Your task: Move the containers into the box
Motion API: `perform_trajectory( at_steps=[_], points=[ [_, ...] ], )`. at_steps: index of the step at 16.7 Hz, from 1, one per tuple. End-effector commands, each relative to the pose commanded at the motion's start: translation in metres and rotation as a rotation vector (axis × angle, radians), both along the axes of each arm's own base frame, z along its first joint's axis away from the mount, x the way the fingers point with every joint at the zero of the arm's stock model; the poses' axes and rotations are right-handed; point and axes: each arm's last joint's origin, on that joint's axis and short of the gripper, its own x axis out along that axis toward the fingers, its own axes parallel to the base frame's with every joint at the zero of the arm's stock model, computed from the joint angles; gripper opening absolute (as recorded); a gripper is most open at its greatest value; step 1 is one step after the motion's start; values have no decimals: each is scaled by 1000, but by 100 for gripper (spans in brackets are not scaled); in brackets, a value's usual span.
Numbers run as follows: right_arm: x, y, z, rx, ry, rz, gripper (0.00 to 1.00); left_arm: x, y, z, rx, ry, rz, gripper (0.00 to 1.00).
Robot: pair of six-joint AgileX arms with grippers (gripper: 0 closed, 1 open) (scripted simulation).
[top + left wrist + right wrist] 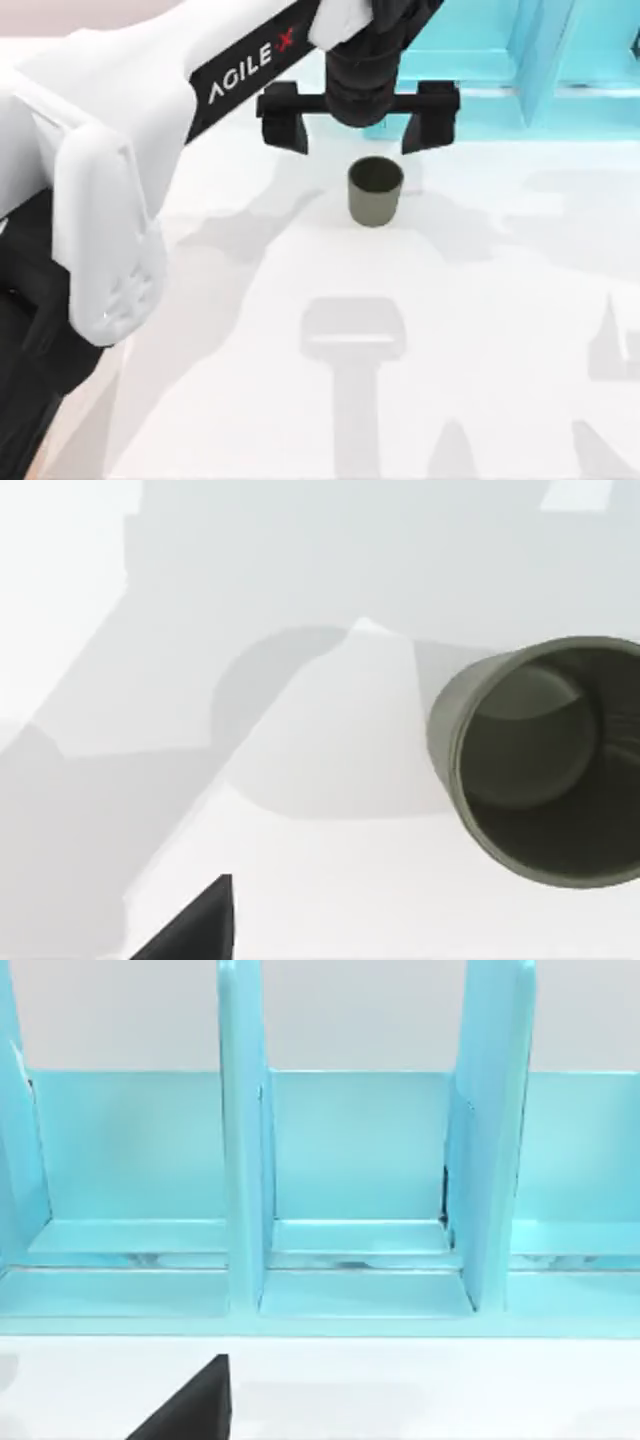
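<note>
A: The table (480, 330) is plain white, and a cyan unit with compartments stands along its far edge. The olive-green cup (375, 192) stands upright near the middle of the far side, just in front of the unit.

B: Yes, and our left gripper (357, 128) hangs above it with the two dark fingers spread wide apart, holding nothing. It sits a little behind the cup, toward the unit.

A: In the left wrist view the cup (545, 760) lies off to one edge, not centred. This is what worries us.

B: We agree. If we go down from here, one finger may land on the rim and tip the cup over, or push it against the unit.

A: Also the wall looks thin and smooth. A grip taken too high could let it slip.

B: And the right arm?

A: Its wrist camera faces the cyan compartments (360, 1160); about its fingers we cannot tell.

B: We also cannot tell whether that unit is the box, so the carry direction is uncertain.
</note>
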Motion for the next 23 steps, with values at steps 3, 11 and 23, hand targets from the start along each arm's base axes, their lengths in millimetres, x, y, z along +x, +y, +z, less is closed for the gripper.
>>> perform_trajectory(
  at_steps=[3,11,23],
  points=[
    [0,0,0,0,0,0,100,11,-1,-32,0,0,0,100],
    [0,0,0,0,0,0,100,22,0,-77,0,0,0,100],
    [0,0,0,0,0,0,100,22,0,-77,0,0,0,17]
  ],
)
